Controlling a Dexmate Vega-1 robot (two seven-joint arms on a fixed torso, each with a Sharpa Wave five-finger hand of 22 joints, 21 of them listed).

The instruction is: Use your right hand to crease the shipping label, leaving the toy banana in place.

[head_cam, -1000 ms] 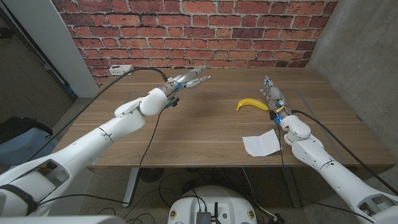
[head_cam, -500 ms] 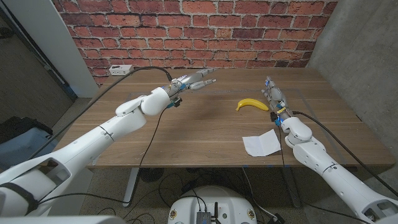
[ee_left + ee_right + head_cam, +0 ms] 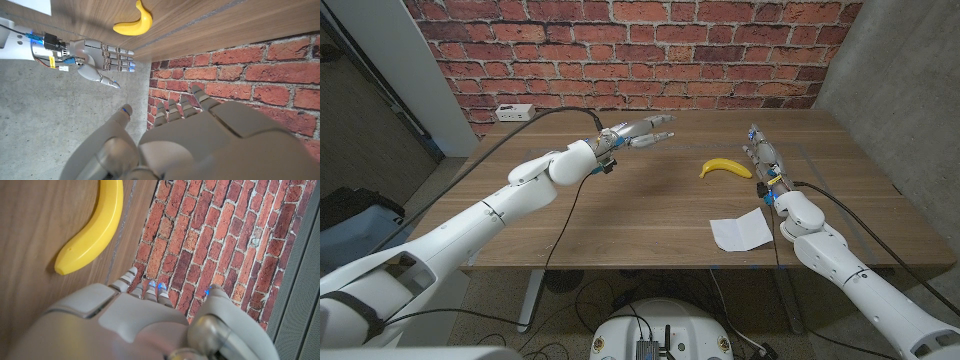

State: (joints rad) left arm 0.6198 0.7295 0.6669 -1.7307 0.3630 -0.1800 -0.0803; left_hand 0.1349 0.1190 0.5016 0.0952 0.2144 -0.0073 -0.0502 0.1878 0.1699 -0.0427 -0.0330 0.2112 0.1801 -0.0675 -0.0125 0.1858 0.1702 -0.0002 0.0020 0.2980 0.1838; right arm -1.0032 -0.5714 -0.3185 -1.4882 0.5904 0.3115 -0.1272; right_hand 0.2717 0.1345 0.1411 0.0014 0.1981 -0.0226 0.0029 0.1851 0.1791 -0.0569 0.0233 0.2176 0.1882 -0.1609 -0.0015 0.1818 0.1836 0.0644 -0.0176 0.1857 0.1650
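A white shipping label (image 3: 740,230) lies flat near the table's front edge on the right, one corner slightly raised. The yellow toy banana (image 3: 725,168) lies beyond it on the wood, also seen as the banana (image 3: 134,23) and the banana (image 3: 92,227). My right hand (image 3: 762,158) stands just right of the banana and beyond the label, fingers straight and holding nothing; the right hand (image 3: 95,56) shows its thumb apart. My left hand (image 3: 636,133) hovers over the far middle of the table, fingers stretched towards the banana, empty.
A small white box (image 3: 514,111) sits at the table's back left corner. A brick wall (image 3: 640,40) runs behind the table and a concrete wall (image 3: 900,80) stands to the right. Cables trail along both arms.
My left hand has drifted to the right, closer to the banana. The right hand, the label and the banana have stayed where they were.
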